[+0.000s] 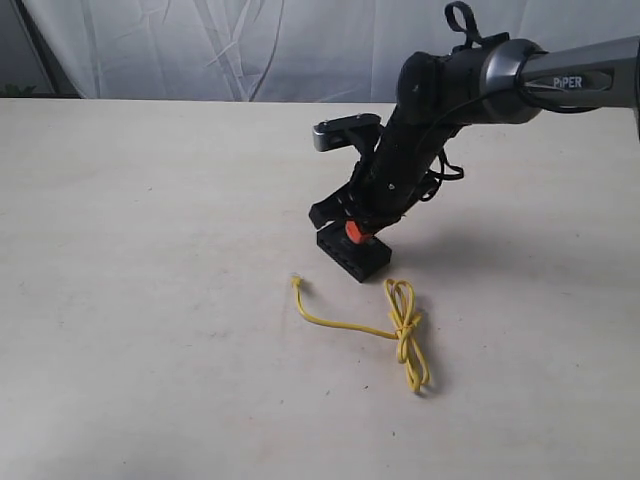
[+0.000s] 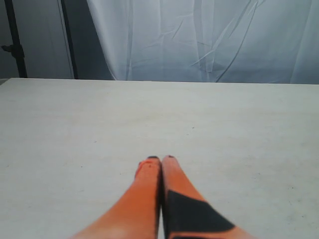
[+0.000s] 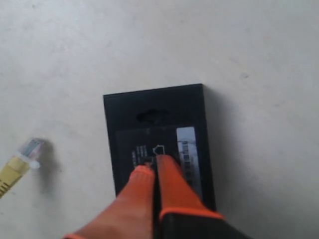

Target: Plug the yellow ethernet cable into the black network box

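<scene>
- The table (image 1: 120,300) is carrying everything; we are finding both task things lying on it right of the middle in the exterior view.
- The right arm (image 1: 560,80) is reaching in from the right and angling steeply down onto the box.
- The yellow ethernet cable (image 1: 345,325) is lying loose on the table in front of the box, apart from it. It is knotted into loops toward its right end, and nothing is gripping it.
- The right hand (image 3: 152,167) is pressing its closed orange fingertips onto the top of the box. The fingers are meeting with nothing between them, so it is pushing, not grasping.
- The left hand (image 2: 160,160) is hovering over bare table with its fingers fully together and empty; we are not seeing it in the exterior view.
- The black network box (image 1: 355,257) is sitting flat under the right hand, its port side facing the cable and its white label strip (image 3: 188,149) facing up.
- The clear plug (image 3: 31,149) on the cable's free end is resting near the box but not touching it.
- We are judging the step as sliding the box over the table; plugging is not yet begun.
- Next, we are expecting the left hand to open, pick up the cable just behind that plug, line it up with a port and push it in.
</scene>
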